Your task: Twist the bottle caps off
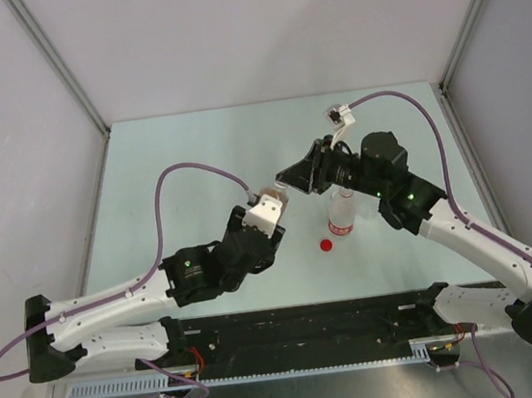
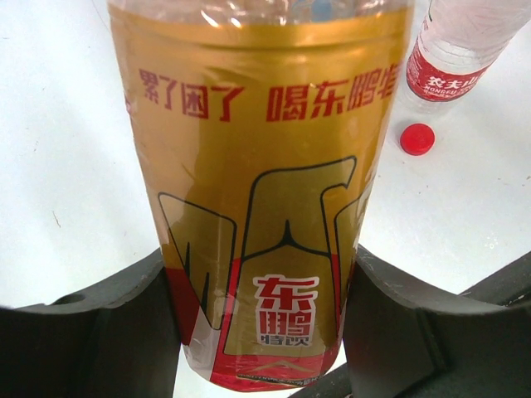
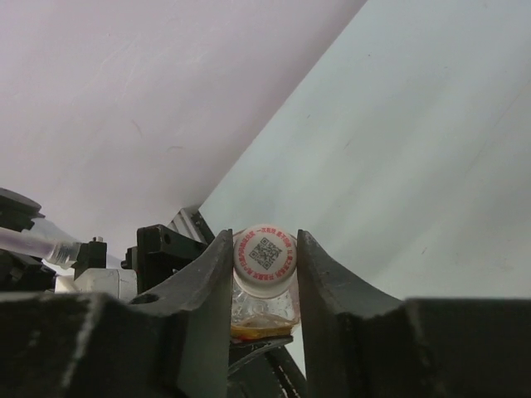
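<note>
My left gripper (image 2: 261, 327) is shut on the lower body of the amber bottle (image 2: 257, 166), which wears a gold and red label and is held up off the table (image 1: 182, 151). My right gripper (image 3: 265, 253) is shut on that bottle's white cap (image 3: 265, 255), which has a printed code on top; both fingers press its sides. In the top view the two grippers meet mid-table, left (image 1: 269, 210) and right (image 1: 290, 184). A clear bottle with a red-and-white label (image 1: 341, 217) stands just right of them, also seen in the left wrist view (image 2: 452, 50). A red cap (image 1: 326, 245) lies loose on the table beside it (image 2: 417, 138).
Grey walls enclose the pale table on the left, back and right. Purple cables (image 1: 194, 169) arc over both arms. A black rail (image 1: 311, 325) runs along the near edge between the arm bases.
</note>
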{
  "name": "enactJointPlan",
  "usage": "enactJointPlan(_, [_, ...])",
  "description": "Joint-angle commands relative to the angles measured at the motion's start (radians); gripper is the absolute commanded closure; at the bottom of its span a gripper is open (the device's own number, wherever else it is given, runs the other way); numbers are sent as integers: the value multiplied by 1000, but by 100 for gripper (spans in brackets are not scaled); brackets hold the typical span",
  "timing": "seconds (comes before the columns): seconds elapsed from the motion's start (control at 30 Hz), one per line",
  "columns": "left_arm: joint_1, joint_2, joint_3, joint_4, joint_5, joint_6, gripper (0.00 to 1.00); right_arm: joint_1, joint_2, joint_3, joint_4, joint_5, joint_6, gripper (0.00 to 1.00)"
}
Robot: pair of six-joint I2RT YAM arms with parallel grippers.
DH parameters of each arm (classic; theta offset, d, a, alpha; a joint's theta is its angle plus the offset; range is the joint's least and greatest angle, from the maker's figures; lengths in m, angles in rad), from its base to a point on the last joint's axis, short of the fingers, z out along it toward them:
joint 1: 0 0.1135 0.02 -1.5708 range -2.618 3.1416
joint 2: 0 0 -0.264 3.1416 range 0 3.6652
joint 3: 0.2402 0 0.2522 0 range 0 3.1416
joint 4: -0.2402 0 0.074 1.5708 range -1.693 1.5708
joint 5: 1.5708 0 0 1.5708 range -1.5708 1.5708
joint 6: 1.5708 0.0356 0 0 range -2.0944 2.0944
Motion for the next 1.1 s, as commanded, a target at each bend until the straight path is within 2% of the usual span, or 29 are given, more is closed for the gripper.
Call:
enactJointPlan(0.0, [-5, -18, 43, 17, -22, -33, 69, 5, 1, 46, 37, -32, 3, 72])
enactJointPlan(0.13, [-5, -31, 36, 18, -11, -41, 69, 5, -7, 46, 40, -51, -9, 85])
enactJointPlan(0.37, [-5, -64, 16, 27, 28, -47, 71, -2, -27, 46, 42, -76, -36, 99])
enactJointPlan(0.53, [-4, -108, -22, 81, 114, -5, 71, -44, -37, 45, 47, -138, -14, 100])
enactJointPlan(0.8, [-4, -180, -86, 185, 277, 69, 70, -136, -42, 45, 153, -357, 58, 100])
enactJointPlan(0.93, [-4, -206, -103, 232, 392, 112, 68, -143, -55, 44, 204, -457, 27, 100])
enactJointPlan(1.07, [-4, -232, -117, 275, 528, 150, 66, -150, -68, 44, 221, -483, 14, 100])
